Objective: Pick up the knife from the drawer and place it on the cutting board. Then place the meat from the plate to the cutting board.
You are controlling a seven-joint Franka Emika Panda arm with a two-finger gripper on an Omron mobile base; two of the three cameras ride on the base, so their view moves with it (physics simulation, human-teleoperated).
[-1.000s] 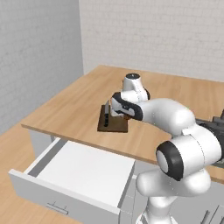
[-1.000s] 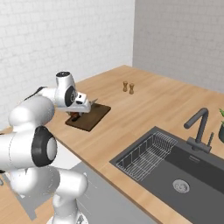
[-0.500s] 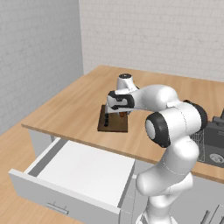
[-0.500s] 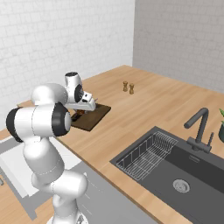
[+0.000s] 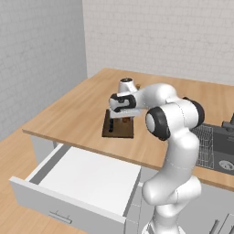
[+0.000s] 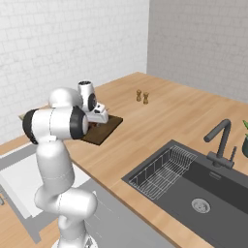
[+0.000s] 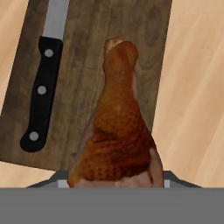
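Note:
The reddish-brown meat (image 7: 117, 131) hangs just over the dark brown cutting board (image 7: 87, 48), with my gripper (image 5: 122, 119) shut on its thick end; the fingertips are hidden behind it. The knife (image 7: 41, 92) lies flat on the board along its left side, black handle toward the near edge. In the base views the hand hovers low above the cutting board (image 5: 119, 131) on the wooden counter. The drawer (image 5: 87, 176) stands pulled open below the counter edge, its white floor bare. The plate is out of view.
A sink (image 6: 193, 179) with a dark faucet (image 6: 220, 140) is set into the counter to the right. Two small shakers (image 6: 142, 97) stand farther back on the counter. The open drawer (image 6: 19, 174) juts out to the left of the base.
The arm has folded, its elbow swinging in toward the base, while the hand with the meat has stayed over the cutting board. Knife and drawer are unmoved.

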